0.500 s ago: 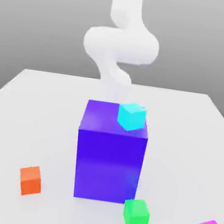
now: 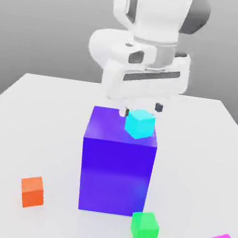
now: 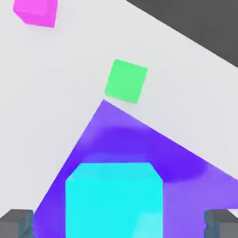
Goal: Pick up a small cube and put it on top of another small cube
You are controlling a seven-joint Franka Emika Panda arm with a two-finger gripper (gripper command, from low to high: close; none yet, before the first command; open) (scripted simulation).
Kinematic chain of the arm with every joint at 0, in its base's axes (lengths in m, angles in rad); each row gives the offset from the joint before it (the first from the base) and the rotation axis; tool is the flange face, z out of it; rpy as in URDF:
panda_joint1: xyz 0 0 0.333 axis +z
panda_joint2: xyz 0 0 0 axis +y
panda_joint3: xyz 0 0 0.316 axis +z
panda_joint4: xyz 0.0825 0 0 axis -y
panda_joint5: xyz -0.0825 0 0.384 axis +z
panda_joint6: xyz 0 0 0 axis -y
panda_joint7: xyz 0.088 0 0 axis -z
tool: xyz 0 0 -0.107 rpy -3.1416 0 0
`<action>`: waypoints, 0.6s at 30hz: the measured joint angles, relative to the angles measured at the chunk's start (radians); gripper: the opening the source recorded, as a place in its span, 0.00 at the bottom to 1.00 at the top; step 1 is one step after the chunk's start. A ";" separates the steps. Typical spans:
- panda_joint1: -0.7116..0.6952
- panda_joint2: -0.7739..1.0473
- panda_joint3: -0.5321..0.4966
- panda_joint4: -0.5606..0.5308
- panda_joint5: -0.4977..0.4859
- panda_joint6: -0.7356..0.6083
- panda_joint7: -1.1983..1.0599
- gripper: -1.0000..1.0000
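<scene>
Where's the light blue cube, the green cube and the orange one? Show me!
light blue cube (image 2: 140,124), exterior view, its front face.
green cube (image 2: 144,228), exterior view, middle of its front.
orange cube (image 2: 32,191), exterior view, its front face.

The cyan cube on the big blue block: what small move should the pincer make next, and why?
Probably lower a little more, then close. The pincer stands open with its fingers on either side of the cyan cube, which rests untouched on the blue block.

Smooth matt white table (image 2: 32,109), slightly glossy blue block (image 2: 116,174), smooth plastic-looking cyan cube (image 2: 140,123), glossy white arm casing (image 2: 151,19)
</scene>
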State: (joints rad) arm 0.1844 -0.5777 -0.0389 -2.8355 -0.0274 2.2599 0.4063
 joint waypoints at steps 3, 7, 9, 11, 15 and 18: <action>0.000 0.000 0.000 0.000 0.005 -0.001 -0.003 0.00; -0.004 -0.011 0.005 0.010 0.010 -0.023 -0.007 0.00; -0.008 -0.048 0.011 0.048 0.014 -0.099 -0.010 0.00; -0.004 -0.078 0.015 0.087 0.017 -0.168 -0.020 0.00; 0.089 0.024 0.039 0.129 0.021 -0.108 -0.174 0.00; 0.164 0.119 0.063 0.157 0.025 -0.042 -0.305 0.00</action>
State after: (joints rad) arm 0.3488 -0.4591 0.0244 -2.6781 -0.0024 2.2184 0.1013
